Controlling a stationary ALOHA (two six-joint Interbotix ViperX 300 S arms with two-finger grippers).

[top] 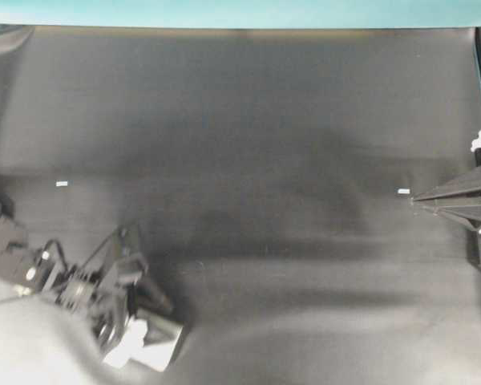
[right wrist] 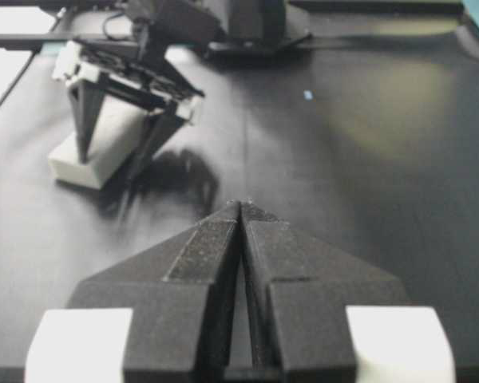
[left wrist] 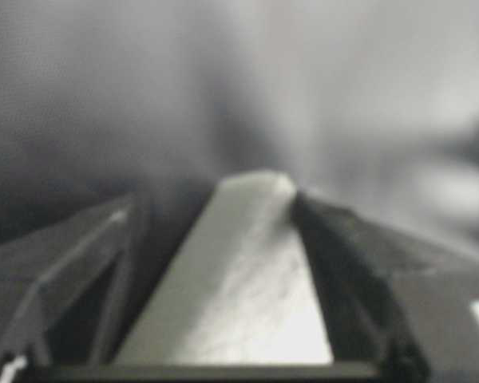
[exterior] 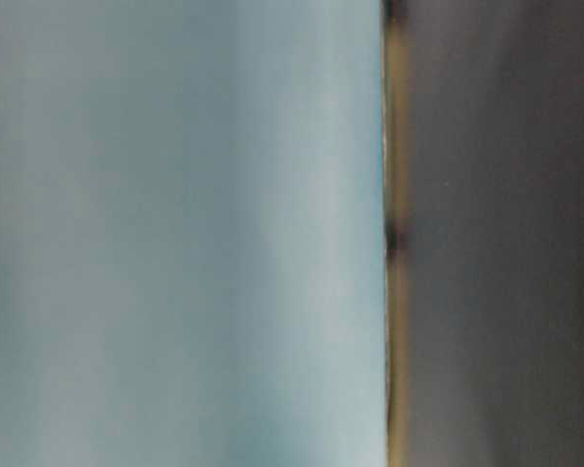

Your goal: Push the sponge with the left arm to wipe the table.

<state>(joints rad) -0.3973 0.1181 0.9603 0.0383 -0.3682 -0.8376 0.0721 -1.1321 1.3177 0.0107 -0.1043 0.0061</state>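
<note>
The left gripper (right wrist: 120,140) is straddling the sponge (right wrist: 92,152), fingers open around it, down in the table's (top: 264,120) near-left corner. Its long axis is pointing straight ahead from the fingers. The right gripper (right wrist: 241,211) is sitting pinched closed, well apart.
</note>
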